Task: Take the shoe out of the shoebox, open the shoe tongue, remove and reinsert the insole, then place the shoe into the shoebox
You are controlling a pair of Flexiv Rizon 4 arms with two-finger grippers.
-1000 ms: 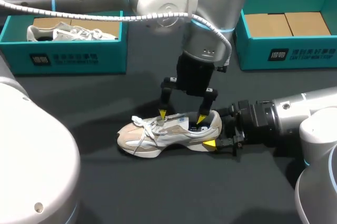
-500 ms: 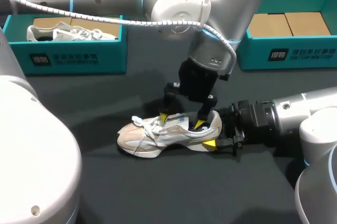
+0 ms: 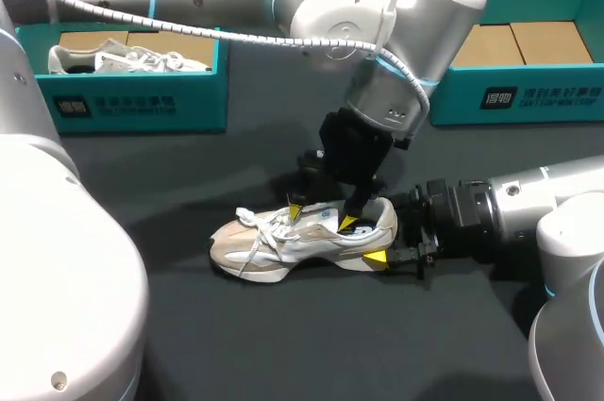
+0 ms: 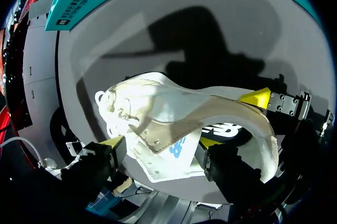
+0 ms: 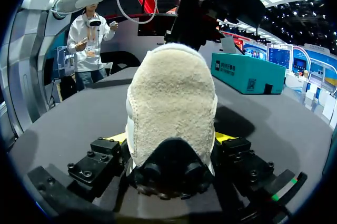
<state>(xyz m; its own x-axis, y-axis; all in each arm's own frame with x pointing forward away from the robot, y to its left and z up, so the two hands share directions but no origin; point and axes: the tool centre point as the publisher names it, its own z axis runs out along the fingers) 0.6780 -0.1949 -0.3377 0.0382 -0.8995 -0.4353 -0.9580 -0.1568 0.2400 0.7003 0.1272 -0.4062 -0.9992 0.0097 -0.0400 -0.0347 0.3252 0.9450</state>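
Observation:
A beige and white shoe (image 3: 274, 241) lies on the dark table, toe to the left. My right gripper (image 3: 385, 241) comes in from the right and is shut on its heel (image 5: 171, 103); in the right wrist view the yellow tips press both sides of it (image 5: 169, 139). My left gripper (image 3: 321, 217) hangs over the shoe's opening, one finger down inside the collar, the other in front of the tongue by the laces. The left wrist view shows it (image 4: 160, 142) open, its fingers straddling the white tongue (image 4: 163, 153), close to both edges. The right gripper's yellow fingertip (image 4: 255, 97) shows beside the heel.
A teal shoebox (image 3: 132, 99) at the back left holds another white shoe (image 3: 123, 57). A second teal shoebox (image 3: 528, 94) at the back right shows only its cardboard floor. Dark tabletop lies in front of the shoe.
My left gripper has come down with one finger in the shoe's opening and its fingers have drawn somewhat closer together. The shoe and the right gripper have stayed put.

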